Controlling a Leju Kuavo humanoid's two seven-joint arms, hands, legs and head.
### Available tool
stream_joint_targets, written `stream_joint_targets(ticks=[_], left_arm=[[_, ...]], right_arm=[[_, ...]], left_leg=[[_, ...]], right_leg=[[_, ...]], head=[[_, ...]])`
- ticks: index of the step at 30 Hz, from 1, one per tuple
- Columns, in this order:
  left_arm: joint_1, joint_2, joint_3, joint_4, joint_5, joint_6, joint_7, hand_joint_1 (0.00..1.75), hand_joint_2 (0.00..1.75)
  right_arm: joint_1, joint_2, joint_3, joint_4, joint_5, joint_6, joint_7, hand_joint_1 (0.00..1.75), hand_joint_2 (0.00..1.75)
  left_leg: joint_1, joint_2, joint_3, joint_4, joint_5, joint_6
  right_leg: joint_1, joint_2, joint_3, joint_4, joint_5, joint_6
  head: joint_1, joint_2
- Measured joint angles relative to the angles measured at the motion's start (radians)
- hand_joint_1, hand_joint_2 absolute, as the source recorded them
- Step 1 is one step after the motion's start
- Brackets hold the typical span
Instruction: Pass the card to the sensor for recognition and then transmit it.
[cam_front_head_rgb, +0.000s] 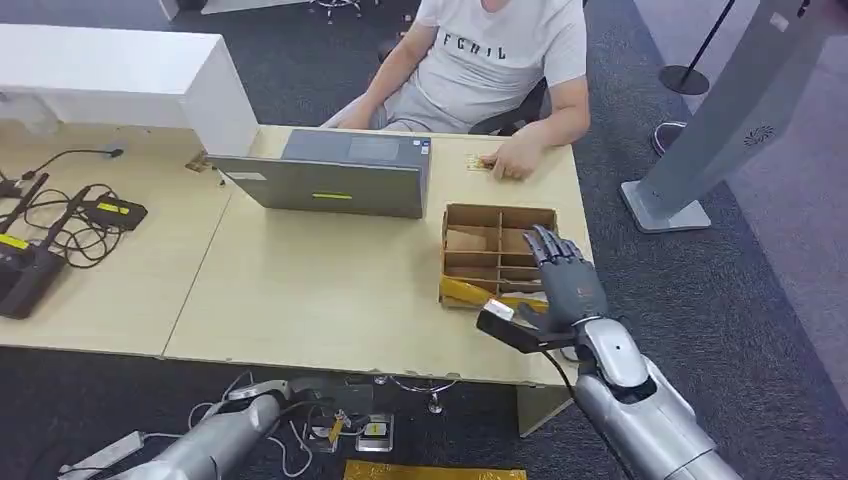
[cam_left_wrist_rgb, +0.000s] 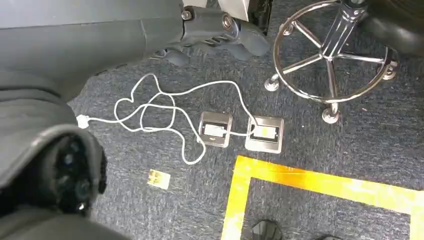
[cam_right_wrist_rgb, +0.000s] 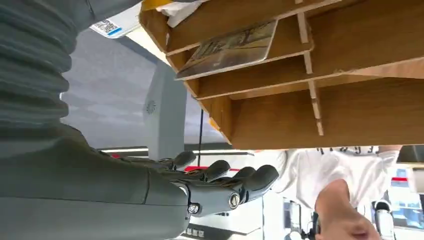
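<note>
Seated beyond desk (cam_front_head_rgb: 330, 290), a person's (cam_front_head_rgb: 500, 60) shirt reads "FCNIL".

A brown divided box (cam_front_head_rgb: 497, 252), a grey laptop (cam_front_head_rgb: 330, 180) and dark fingers (cam_front_head_rgb: 548, 248) are seen on a pale wood counter (cam_front_head_rgb: 300, 290).

Even, bright indoor light falls from above, and shadows on the table (cam_front_head_rgb: 300, 290) are soft and faint. The head view is sharp. The right wrist view is hazy, its pale background washed out. Yellow floor tape (cam_left_wrist_rgb: 320, 180) shows slight glare.
</note>
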Motion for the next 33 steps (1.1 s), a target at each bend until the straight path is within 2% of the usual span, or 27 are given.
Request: stream_joint_targets(ticks=[11, 12, 14, 16, 17, 18, 33], left_arm=[[-0.001, -0.003, 0.000, 0.000, 0.000, -0.002, 0.003, 0.00, 0.00], [-0.001, -0.003, 0.000, 0.000, 0.000, -0.002, 0.005, 0.00, 0.00], [-0.001, -0.003, 0.000, 0.000, 0.000, -0.002, 0.010, 0.00, 0.00], [-0.001, -0.005, 0.000, 0.000, 0.000, -0.002, 0.012, 0.00, 0.00], [-0.001, -0.005, 0.000, 0.000, 0.000, -0.002, 0.012, 0.00, 0.00], [-0.001, -0.006, 0.000, 0.000, 0.000, -0.002, 0.012, 0.00, 0.00], [-0.004, -0.005, 0.000, 0.000, 0.003, -0.002, 0.012, 0.00, 0.00]], right_arm=[[0.003, 0.006, -0.009, 0.015, 0.012, 0.012, 0.000, 0.00, 1.75], [0.004, 0.007, -0.010, 0.015, 0.012, 0.019, 0.000, 0.31, 1.75], [0.004, 0.010, -0.010, 0.015, 0.012, 0.033, 0.000, 0.33, 1.75], [0.005, 0.011, -0.010, 0.015, 0.017, 0.041, 0.000, 0.56, 1.75], [0.005, 0.011, -0.010, 0.015, 0.018, 0.044, 0.000, 0.96, 1.75], [0.005, 0.012, -0.010, 0.015, 0.019, 0.045, 0.001, 1.75, 1.75], [-0.003, 0.030, -0.026, 0.042, 0.027, 0.051, -0.005, 1.75, 1.75]], left_leg=[[0.000, 0.000, 0.000, 0.000, 0.000, 0.000], [0.000, 0.000, 0.000, 0.000, 0.000, 0.000], [0.000, 0.000, 0.000, 0.000, 0.000, 0.000], [0.000, 0.000, 0.000, 0.000, 0.000, 0.000], [0.000, 0.000, 0.000, 0.000, 0.000, 0.000], [0.000, 0.000, 0.000, 0.000, 0.000, 0.000], [0.000, 0.000, 0.000, 0.000, 0.000, 0.000]], right_leg=[[0.000, 0.000, 0.000, 0.000, 0.000, 0.000], [0.000, 0.000, 0.000, 0.000, 0.000, 0.000], [0.000, 0.000, 0.000, 0.000, 0.000, 0.000], [0.000, 0.000, 0.000, 0.000, 0.000, 0.000], [0.000, 0.000, 0.000, 0.000, 0.000, 0.000], [0.000, 0.000, 0.000, 0.000, 0.000, 0.000], [0.000, 0.000, 0.000, 0.000, 0.000, 0.000]], head=[[0.000, 0.000], [0.000, 0.000], [0.000, 0.000], [0.000, 0.000], [0.000, 0.000], [0.000, 0.000], [0.000, 0.000]])
